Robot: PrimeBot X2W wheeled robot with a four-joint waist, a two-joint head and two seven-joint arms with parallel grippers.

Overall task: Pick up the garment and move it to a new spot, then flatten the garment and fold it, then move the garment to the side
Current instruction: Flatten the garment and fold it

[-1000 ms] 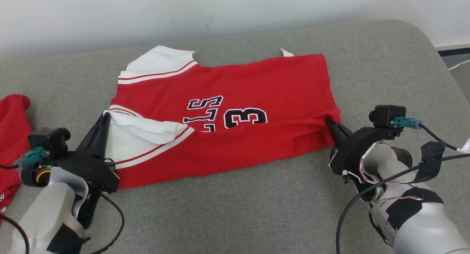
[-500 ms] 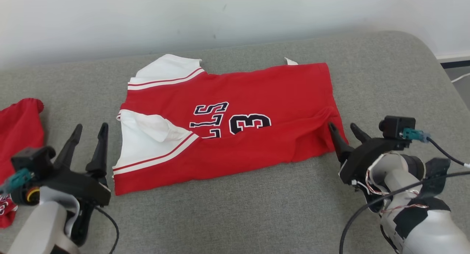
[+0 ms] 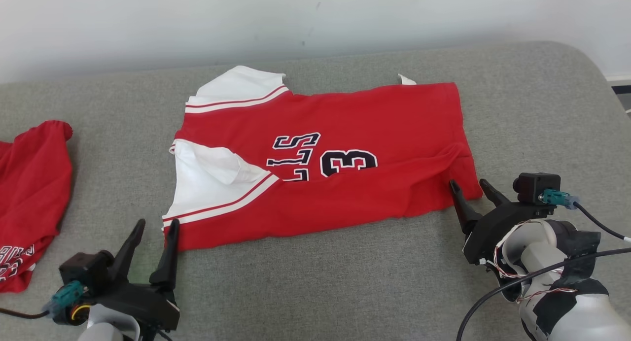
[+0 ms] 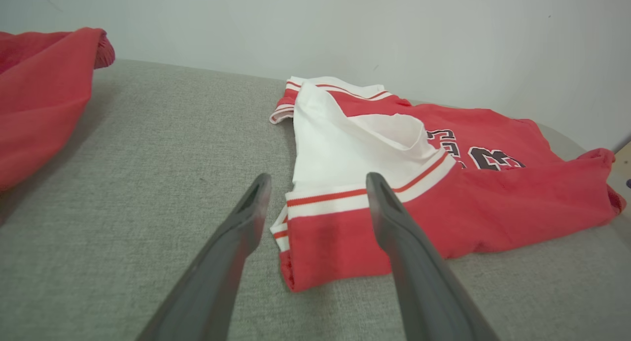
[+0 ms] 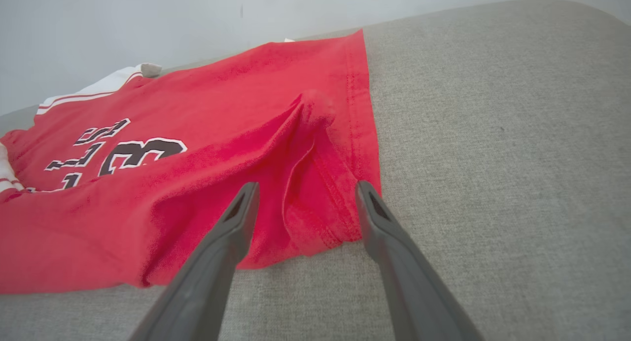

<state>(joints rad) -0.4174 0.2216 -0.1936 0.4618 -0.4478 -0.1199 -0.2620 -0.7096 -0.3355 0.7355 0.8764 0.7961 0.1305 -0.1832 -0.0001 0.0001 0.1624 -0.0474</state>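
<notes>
The garment [image 3: 345,134] is a red jersey with white sleeves and dark lettering, folded lengthwise and lying across the middle of the grey cushion [image 3: 315,282]. My left gripper [image 3: 157,226] stands open just off its near left corner, fingers apart with nothing between them. In the left wrist view the garment [image 4: 443,193] lies just beyond the open left gripper [image 4: 318,181]. My right gripper [image 3: 468,184] is open at the garment's near right corner, clear of the cloth. The right wrist view shows a raised crease in the garment [image 5: 305,134] ahead of the open right gripper [image 5: 305,188].
A second red garment [image 3: 29,193] lies at the cushion's left edge and appears as the red cloth [image 4: 39,94] in the left wrist view. A pale wall [image 3: 315,20] runs behind the cushion. The cushion's rounded right end [image 3: 586,85] drops off to the floor.
Both grippers opened, let go of the garment's near corners and pulled back toward me. The garment stays folded on the cushion. The head camera has shifted.
</notes>
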